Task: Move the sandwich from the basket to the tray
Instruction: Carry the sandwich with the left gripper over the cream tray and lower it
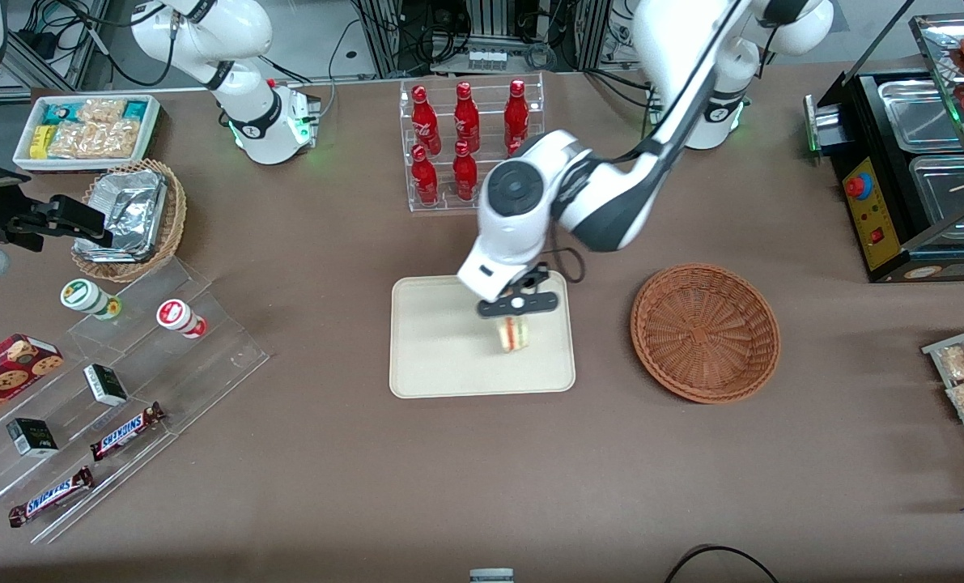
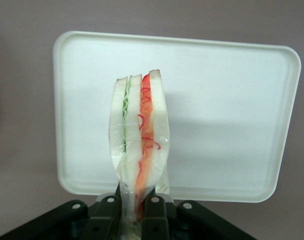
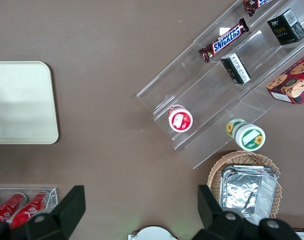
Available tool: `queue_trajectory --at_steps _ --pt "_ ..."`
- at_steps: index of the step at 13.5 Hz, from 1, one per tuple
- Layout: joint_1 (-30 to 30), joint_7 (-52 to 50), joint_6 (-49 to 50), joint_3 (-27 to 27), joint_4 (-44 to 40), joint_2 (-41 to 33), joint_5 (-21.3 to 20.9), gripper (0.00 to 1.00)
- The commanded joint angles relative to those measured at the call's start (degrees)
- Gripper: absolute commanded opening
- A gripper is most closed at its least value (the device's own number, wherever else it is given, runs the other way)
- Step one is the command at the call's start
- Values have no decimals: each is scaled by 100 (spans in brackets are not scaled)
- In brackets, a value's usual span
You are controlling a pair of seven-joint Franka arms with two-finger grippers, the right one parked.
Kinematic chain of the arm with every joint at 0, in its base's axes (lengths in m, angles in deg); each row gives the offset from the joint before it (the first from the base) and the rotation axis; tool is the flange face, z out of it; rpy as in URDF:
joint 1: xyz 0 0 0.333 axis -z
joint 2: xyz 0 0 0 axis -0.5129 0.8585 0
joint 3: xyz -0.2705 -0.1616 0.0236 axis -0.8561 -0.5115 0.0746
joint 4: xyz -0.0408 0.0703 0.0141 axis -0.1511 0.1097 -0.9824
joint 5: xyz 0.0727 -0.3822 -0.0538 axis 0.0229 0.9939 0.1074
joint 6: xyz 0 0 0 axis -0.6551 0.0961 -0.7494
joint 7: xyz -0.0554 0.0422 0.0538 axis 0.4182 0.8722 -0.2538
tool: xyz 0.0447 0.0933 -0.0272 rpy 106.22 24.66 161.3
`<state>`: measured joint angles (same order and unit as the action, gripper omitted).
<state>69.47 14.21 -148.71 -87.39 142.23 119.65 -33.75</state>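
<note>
Brown surface from the front: our gripper [image 1: 514, 321] hangs over the tray [image 1: 433, 356], basket [image 1: 705, 332] empty beside it. From our wrist, jaws clench the sandwich [image 2: 139, 135], long axis pointing down at the tray

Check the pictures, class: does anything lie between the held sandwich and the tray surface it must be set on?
Nothing visible does. The gripper holds the sandwich above the tray, whose surface beneath shows nothing on it. The basket sits beside the tray.
</note>
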Motion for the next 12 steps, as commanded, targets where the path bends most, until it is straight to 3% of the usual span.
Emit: queue_trajectory --at_steps 1,9,10,11,12 --pt "120 11 -390 68 -419 500 -78 0" --pt "524 73 -797 77 -419 1186 -587 0" --pt "586 29 -788 77 -410 1230 -597 31" --pt "595 55 -788 77 -401 1230 -623 99" --pt "586 29 -762 85 -410 1169 -614 100"
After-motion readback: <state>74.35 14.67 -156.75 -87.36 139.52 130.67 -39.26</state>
